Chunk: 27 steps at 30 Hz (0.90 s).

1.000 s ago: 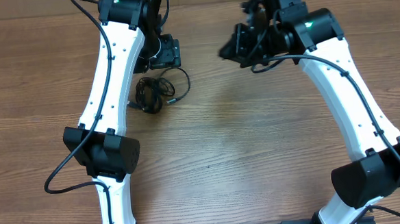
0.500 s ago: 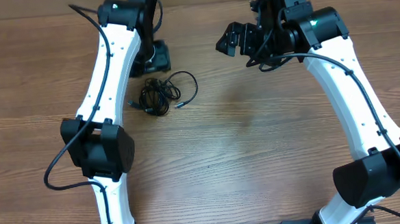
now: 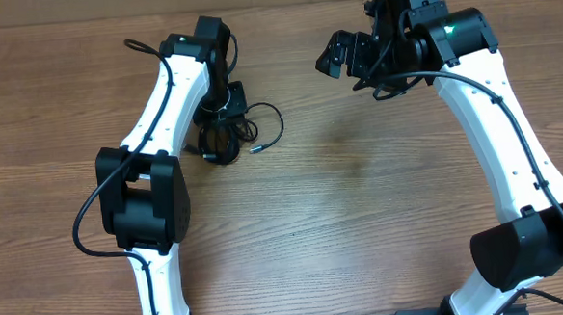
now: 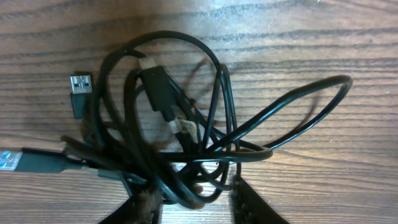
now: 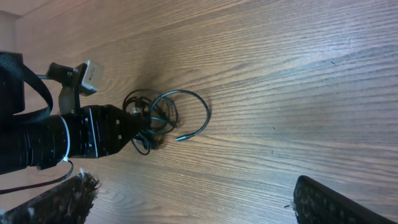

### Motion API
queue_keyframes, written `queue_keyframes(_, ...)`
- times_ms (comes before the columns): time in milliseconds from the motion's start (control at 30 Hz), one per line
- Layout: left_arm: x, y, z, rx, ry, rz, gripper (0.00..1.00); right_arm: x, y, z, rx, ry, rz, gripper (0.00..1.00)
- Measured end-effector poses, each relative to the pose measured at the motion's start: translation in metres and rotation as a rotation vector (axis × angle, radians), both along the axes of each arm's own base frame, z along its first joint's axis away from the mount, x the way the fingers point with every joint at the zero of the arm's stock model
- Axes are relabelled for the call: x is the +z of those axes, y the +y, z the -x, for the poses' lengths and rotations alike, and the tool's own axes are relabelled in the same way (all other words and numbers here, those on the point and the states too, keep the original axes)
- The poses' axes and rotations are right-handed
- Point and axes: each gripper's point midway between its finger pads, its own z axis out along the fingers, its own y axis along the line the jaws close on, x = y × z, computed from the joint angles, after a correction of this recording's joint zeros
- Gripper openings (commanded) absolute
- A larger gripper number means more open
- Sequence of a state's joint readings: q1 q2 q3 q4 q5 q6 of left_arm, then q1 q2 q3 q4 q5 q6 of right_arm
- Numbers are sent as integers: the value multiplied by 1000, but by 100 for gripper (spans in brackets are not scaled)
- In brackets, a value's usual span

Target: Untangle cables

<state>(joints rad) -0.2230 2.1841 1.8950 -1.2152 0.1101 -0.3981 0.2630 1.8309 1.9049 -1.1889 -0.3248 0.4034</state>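
While my left jaws straddle the lower edge of the cables [image 4: 186, 152], can't tell if they're pinching. Right jaws wide open, empty, upper right of overhead. Cables sit as one knotted clump on desk [image 3: 362, 221], upper left. Nothing separated; all untangling left.

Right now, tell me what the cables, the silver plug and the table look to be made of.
The cables: black rubbery or plastic sheath, smooth with a faint sheen; they bend into loose loops. The plug: bright metal shell, likely steel, on a black moulded plastic body. The table: wood or wood-look laminate, brown with streaky grain, low sheen; which one cannot be told.
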Motion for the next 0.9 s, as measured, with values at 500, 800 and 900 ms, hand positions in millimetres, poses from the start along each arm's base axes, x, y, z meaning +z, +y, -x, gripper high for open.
queue_keyframes(500,-3,6,9,14,35,-45,4,-2,-1,4,0,18,5,100)
queue_keyframes(800,102,-19,4,-78,-53,104,4,-2,-1,4,1,19,6,100)
queue_keyframes(900,141,-38,4,-137,-129,230,4,-2,2,5,8,17,3,100)
